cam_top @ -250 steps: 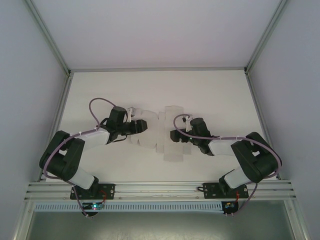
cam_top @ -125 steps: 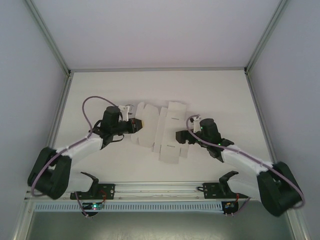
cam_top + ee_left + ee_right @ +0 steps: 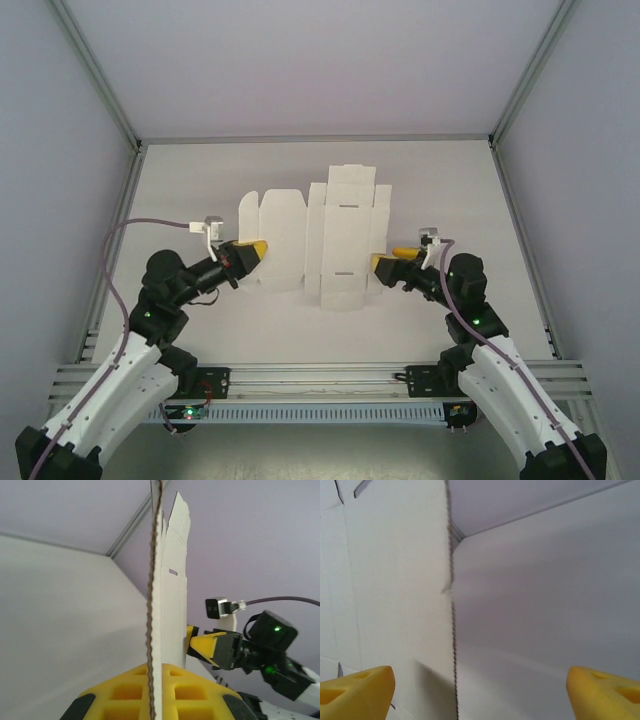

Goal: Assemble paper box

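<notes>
The paper box is a flat white die-cut sheet (image 3: 320, 240) with flaps and slots, lifted off the table and spread between the two arms. My left gripper (image 3: 255, 250) is shut on its left edge; in the left wrist view the card (image 3: 170, 580) stands edge-on, pinched between the yellow pads (image 3: 157, 667). My right gripper (image 3: 392, 258) is open at the sheet's right edge. In the right wrist view the sheet (image 3: 395, 580) reaches in between the wide-apart yellow fingertips (image 3: 360, 685), its serrated edge near the middle, touching neither.
The white table (image 3: 200, 180) lies below the sheet, closed in by pale walls on the left, right and far sides. An aluminium rail (image 3: 320, 375) carrying the arm bases runs along the near edge.
Both arms have drawn back toward the near edge and risen. The sheet has come up off the table with the left gripper. The right gripper has swung from above the sheet to its right edge.
</notes>
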Action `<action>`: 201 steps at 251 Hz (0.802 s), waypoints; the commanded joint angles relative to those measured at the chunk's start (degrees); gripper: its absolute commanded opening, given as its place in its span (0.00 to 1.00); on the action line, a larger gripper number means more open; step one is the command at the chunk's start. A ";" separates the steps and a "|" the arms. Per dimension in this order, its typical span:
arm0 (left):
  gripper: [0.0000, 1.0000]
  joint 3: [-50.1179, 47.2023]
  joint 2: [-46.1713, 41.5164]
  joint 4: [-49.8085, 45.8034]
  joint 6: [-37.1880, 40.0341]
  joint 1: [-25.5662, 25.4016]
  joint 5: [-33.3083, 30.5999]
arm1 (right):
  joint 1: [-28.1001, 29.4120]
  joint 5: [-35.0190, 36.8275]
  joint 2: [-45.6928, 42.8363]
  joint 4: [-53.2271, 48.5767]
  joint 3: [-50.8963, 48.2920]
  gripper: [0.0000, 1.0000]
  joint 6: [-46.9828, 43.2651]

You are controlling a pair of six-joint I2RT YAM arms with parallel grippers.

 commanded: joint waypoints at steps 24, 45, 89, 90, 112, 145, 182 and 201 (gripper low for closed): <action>0.00 -0.49 -2.08 1.31 -3.36 -1.01 0.62 | -1.19 -13.67 2.66 15.52 -2.65 0.71 8.80; 0.00 -0.82 -1.47 2.86 -3.98 -1.04 1.10 | -1.19 -15.85 4.39 19.90 -2.66 0.65 10.82; 0.00 -0.55 -0.91 1.36 -3.24 -1.05 -0.03 | -1.39 -15.02 5.90 19.62 -2.27 0.44 7.80; 0.00 -0.62 -0.91 1.31 -3.23 -1.01 -0.06 | -1.38 -15.01 5.92 19.56 -2.28 0.43 7.90; 0.00 -0.60 -1.41 -0.90 -2.60 -1.05 -1.36 | -1.95 -13.64 5.80 17.84 -2.17 0.26 7.01; 0.00 -1.59 -2.85 -1.84 -2.35 -1.04 -2.70 | -2.16 -14.26 4.80 17.27 -2.17 0.10 5.61; 0.07 -0.81 -5.35 -12.84 0.01 -1.04 -12.84 | -2.16 -11.88 3.15 11.49 -1.45 0.00 1.02; 0.95 -0.35 -5.84 -23.18 3.38 -1.07 -25.32 | -1.94 -10.98 2.88 7.87 -0.99 0.00 -3.47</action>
